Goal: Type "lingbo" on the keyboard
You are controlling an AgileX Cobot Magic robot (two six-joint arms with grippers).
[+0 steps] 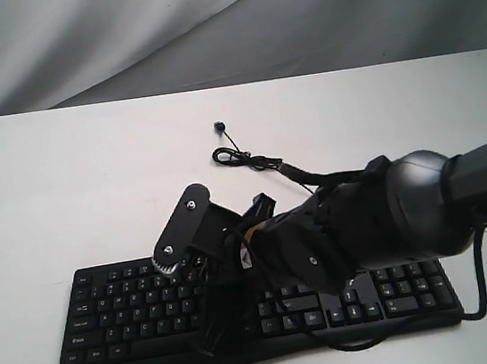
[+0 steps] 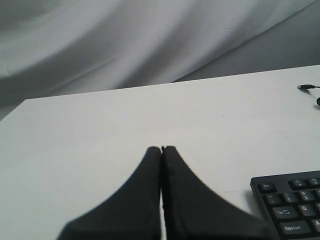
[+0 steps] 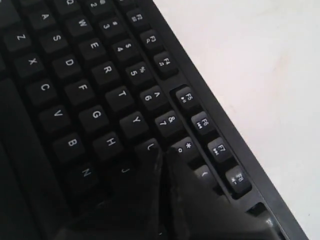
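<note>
right wrist view is showing the right gripper (image 3: 162, 154), fingers pressed together, pointing near the u key (image 3: 149, 147) of the keyboard (image 3: 80, 85) lying on the table (image 3: 260, 60). likely stiff, light, springy-keyed: needing presses, not grasps. left gripper (image 2: 161, 150) is likewise pressed together.

Bench (image 1: 65, 187): white, matte, flat top. It spans the exterior view from side to side and fills everything below the far edge. That edge runs straight and level across the exterior view. One corner of the top shows in the left wrist view, along with a couple of faint dark specks on the surface. A bare white patch also shows in the right wrist view.

Backdrop cloth (image 1: 117, 37): pale grey fabric behind the far edge. It hangs in broad, soft diagonal folds, lighter toward the left of the exterior view and a flatter, darker grey toward the right.
</note>
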